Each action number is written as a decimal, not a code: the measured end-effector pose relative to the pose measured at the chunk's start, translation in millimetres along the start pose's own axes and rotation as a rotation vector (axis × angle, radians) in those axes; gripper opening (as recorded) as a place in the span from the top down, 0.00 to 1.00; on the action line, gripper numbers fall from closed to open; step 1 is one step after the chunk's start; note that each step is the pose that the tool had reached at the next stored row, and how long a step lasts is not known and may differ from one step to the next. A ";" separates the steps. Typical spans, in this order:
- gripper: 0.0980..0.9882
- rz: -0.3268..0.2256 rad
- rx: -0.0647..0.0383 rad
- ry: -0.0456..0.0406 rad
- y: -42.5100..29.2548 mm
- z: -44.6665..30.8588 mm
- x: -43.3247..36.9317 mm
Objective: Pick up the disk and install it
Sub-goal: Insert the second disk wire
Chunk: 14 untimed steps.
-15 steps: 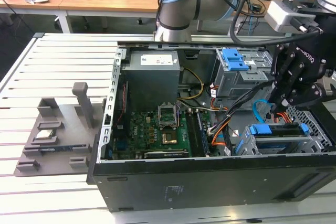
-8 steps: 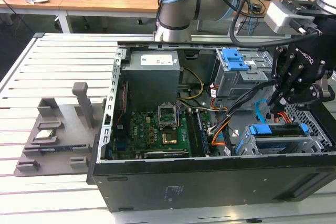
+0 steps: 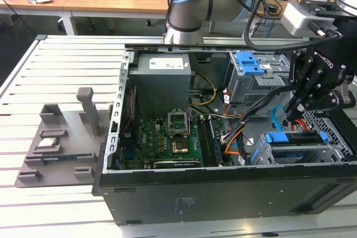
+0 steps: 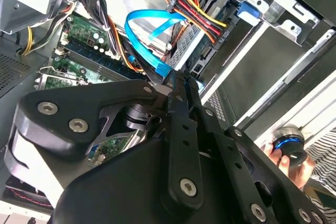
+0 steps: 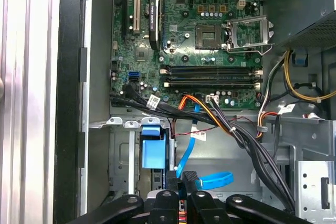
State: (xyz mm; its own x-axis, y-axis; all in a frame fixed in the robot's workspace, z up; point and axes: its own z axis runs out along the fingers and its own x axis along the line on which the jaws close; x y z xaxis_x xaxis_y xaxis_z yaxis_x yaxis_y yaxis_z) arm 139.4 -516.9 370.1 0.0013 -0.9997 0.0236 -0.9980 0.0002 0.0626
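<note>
Black pincer [image 3: 293, 108] hangs inside the open computer case [image 3: 167, 188] at the exterior view's right, just above the disk [image 3: 295, 137], which sits with its blue rails in the drive cage [image 3: 334, 151]. Both wrist views show its fingers [image 4: 181, 108] pressed together, gripping nothing, near a blue cable [image 5: 212, 179] and the motherboard [image 5: 199, 35].

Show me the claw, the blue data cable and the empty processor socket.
claw [image 3: 291, 116], exterior view, between its fingertips.
blue data cable [image 5: 215, 180], first wrist view, on its flat loop.
processor socket [image 5: 210, 35], first wrist view, on its open middle.
</note>
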 end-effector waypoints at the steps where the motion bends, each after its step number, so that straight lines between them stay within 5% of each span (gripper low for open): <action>1: 0.93 0.000 0.000 -0.0001 0.0 0.1 1.3; 14: 0.93 0.000 0.000 0.0000 -0.2 3.5 6.5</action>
State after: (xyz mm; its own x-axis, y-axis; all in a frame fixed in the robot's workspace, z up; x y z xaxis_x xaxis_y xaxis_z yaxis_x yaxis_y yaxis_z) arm 139.4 -523.5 366.7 0.0012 -0.9997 0.0235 -0.9980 0.0002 0.0626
